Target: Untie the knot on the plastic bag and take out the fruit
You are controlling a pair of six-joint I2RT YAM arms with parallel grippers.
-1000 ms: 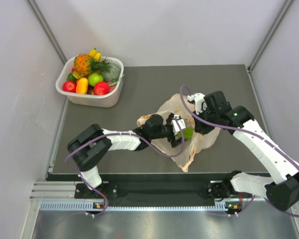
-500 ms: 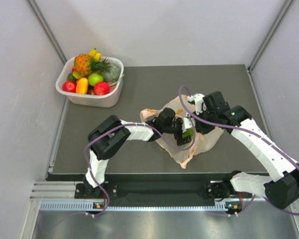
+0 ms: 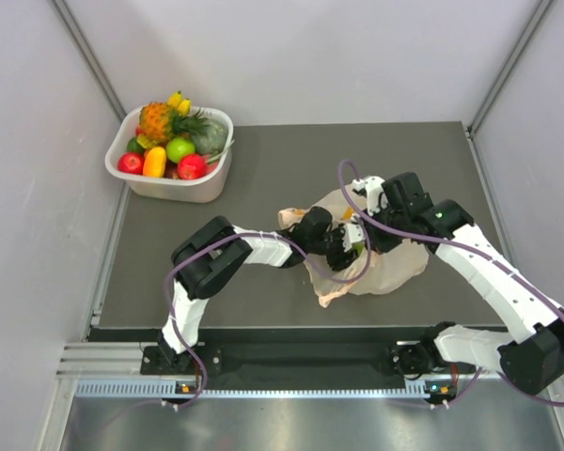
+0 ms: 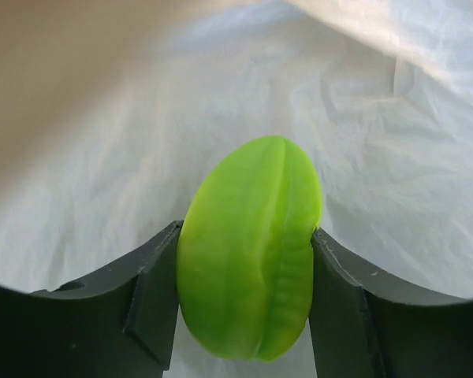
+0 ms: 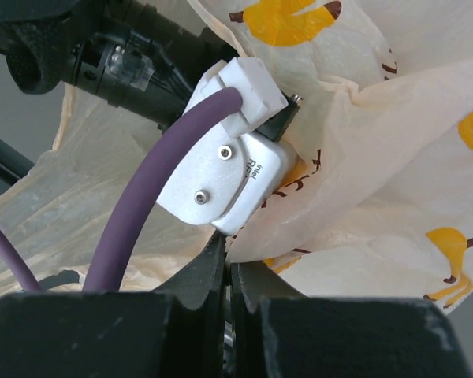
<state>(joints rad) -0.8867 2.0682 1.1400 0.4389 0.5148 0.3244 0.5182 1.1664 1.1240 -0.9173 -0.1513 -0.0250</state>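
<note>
The peach-orange plastic bag (image 3: 387, 270) lies open on the dark mat, printed with yellow bananas in the right wrist view (image 5: 363, 197). No knot shows. My left gripper (image 3: 348, 246) reaches into the bag's mouth and is shut on a bright green ribbed fruit (image 4: 248, 248), which shows faintly from above (image 3: 356, 250). In the left wrist view the gripper (image 4: 246, 233) has pale bag film all round it. My right gripper (image 3: 376, 235) is shut on a fold of the bag's edge (image 5: 230, 264) and holds it up beside the left wrist's camera (image 5: 229, 173).
A white tub (image 3: 169, 185) at the back left holds a pineapple (image 3: 155, 120), bananas, a mango, red and green pieces and a grey-green melon. Both arms meet closely over the bag. The mat's edge and grey walls bound the space.
My left arm has pushed further right, deeper into the bag, with the green fruit between its fingers. The bag's lower flap has drawn in and the bag has spread to the right.
</note>
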